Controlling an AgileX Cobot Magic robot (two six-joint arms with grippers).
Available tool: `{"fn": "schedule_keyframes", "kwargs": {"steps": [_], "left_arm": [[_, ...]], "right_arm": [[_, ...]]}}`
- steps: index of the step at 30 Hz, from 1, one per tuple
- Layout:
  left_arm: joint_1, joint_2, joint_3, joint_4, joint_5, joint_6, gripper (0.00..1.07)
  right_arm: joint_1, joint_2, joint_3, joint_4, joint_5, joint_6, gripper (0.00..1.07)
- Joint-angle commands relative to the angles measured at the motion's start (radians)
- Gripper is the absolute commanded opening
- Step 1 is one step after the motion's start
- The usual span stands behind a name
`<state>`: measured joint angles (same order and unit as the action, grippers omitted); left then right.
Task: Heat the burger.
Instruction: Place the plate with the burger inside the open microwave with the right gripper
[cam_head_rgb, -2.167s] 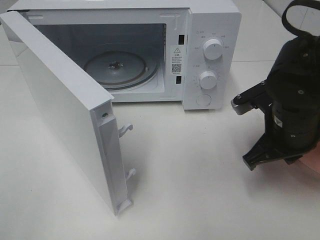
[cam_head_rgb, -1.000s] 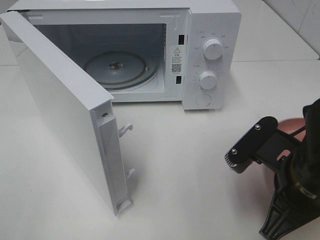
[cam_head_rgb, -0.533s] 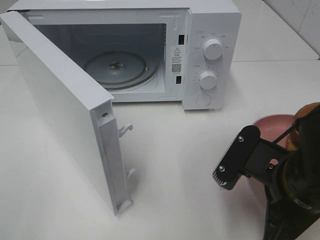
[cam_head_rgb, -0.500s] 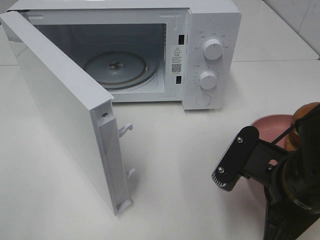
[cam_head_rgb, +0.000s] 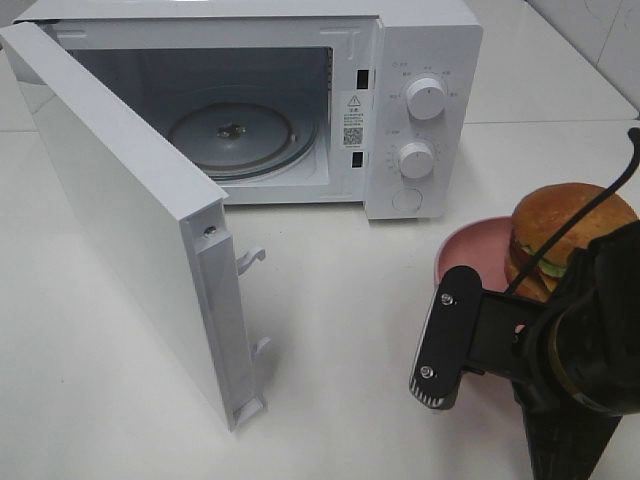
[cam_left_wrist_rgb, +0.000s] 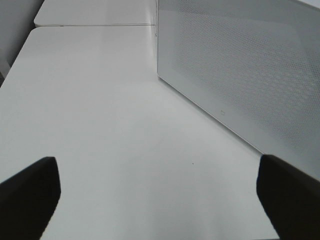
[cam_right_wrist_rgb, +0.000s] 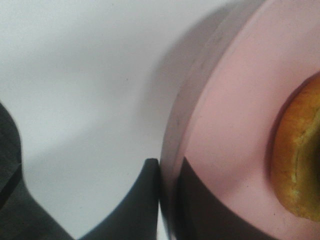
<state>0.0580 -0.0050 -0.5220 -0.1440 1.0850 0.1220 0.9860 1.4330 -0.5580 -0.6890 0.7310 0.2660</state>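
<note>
Pink plate and burger nearer the microwave, right gripper tight on plate rim, left gripper agape.

A kitchen-style robot test station; a white box-shaped microwave oven stands open on a plain white bench. Pale wall tiles rise behind; a black robot arm hangs over it.

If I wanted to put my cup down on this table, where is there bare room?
The widest bare patch of table lies in front of the microwave, between its open door and the pink plate. The glass turntable inside is bare too. The near right corner is crowded: the right hand pinches the plate's rim, with the burger on it.
</note>
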Motion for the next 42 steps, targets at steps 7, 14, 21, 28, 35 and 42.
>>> {"fn": "schedule_keyframes", "kwargs": {"steps": [7,14,21,28,35,42], "left_arm": [[0.004,-0.015,0.004,-0.001,-0.012,0.0,1.0],[0.004,-0.015,0.004,-0.001,-0.012,0.0,1.0],[0.004,-0.015,0.004,-0.001,-0.012,0.0,1.0],[0.004,-0.015,0.004,-0.001,-0.012,0.0,1.0],[0.004,-0.015,0.004,-0.001,-0.012,0.0,1.0],[0.004,-0.015,0.004,-0.001,-0.012,0.0,1.0]], "right_arm": [[0.001,-0.01,0.003,-0.217,-0.095,-0.018,0.02],[0.001,-0.01,0.003,-0.262,-0.14,-0.046,0.03],[0.001,-0.01,0.003,-0.276,-0.203,-0.131,0.03],[0.001,-0.01,0.003,-0.276,-0.235,-0.29,0.04],[0.001,-0.01,0.003,-0.276,-0.251,-0.329,0.05],[-0.001,-0.01,0.003,-0.272,-0.313,-0.364,0.05]]}}
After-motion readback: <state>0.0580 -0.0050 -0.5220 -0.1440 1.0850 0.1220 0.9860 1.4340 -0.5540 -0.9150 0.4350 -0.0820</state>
